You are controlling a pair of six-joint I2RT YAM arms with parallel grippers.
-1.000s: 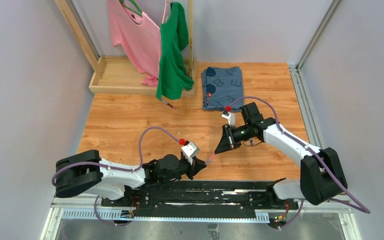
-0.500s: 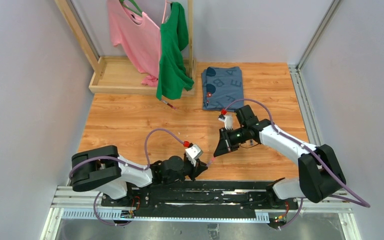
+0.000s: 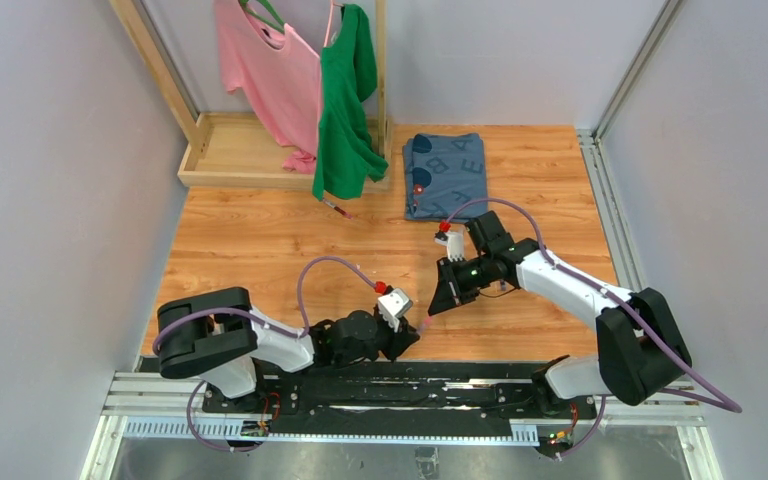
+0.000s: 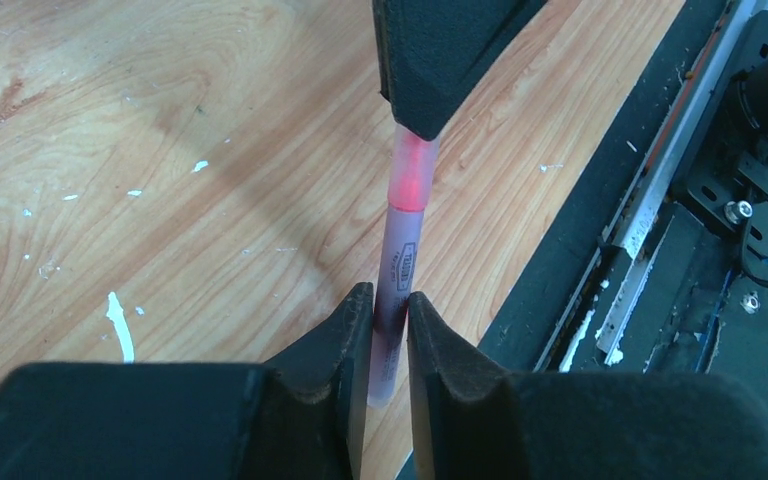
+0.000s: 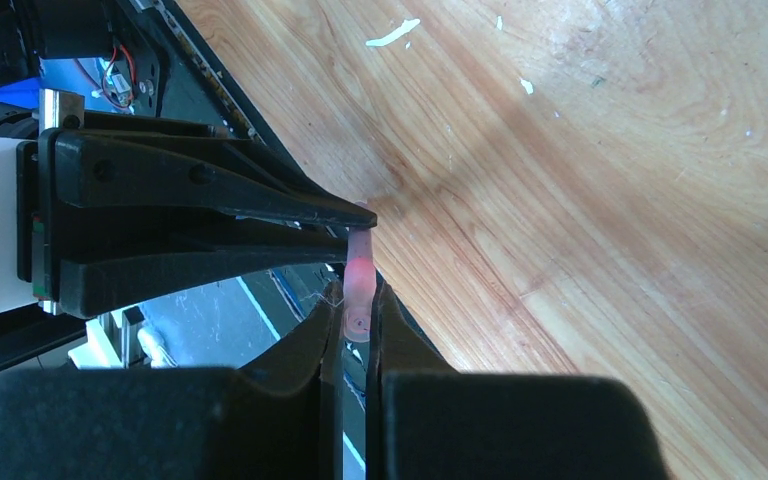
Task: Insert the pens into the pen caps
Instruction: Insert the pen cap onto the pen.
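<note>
My left gripper (image 3: pixel 410 335) (image 4: pixel 389 303) is slightly open around a thin pen (image 4: pixel 400 250) with a translucent purple-red barrel, held just above the table's near edge. My right gripper (image 3: pixel 437 303) (image 5: pixel 357 302) is shut on a stubby pinkish translucent pen cap (image 5: pixel 359 268). The cap (image 4: pixel 412 172) sits over the pen's far end, and the two grippers face each other tip to tip. In the top view the pen (image 3: pixel 423 322) shows as a short pink stub between them. A dark red pen (image 3: pixel 335 208) lies on the table near the green shirt.
A folded blue garment (image 3: pixel 446 173) lies at the back. A wooden rack (image 3: pixel 235 160) holds a pink shirt (image 3: pixel 260 70) and a green shirt (image 3: pixel 348 100). A white scrap sliver (image 4: pixel 115 325) lies on the wood. The black rail (image 3: pixel 440 385) runs along the near edge.
My right gripper has moved down. The left arm has shifted right. The cap still meets the pen's end.
</note>
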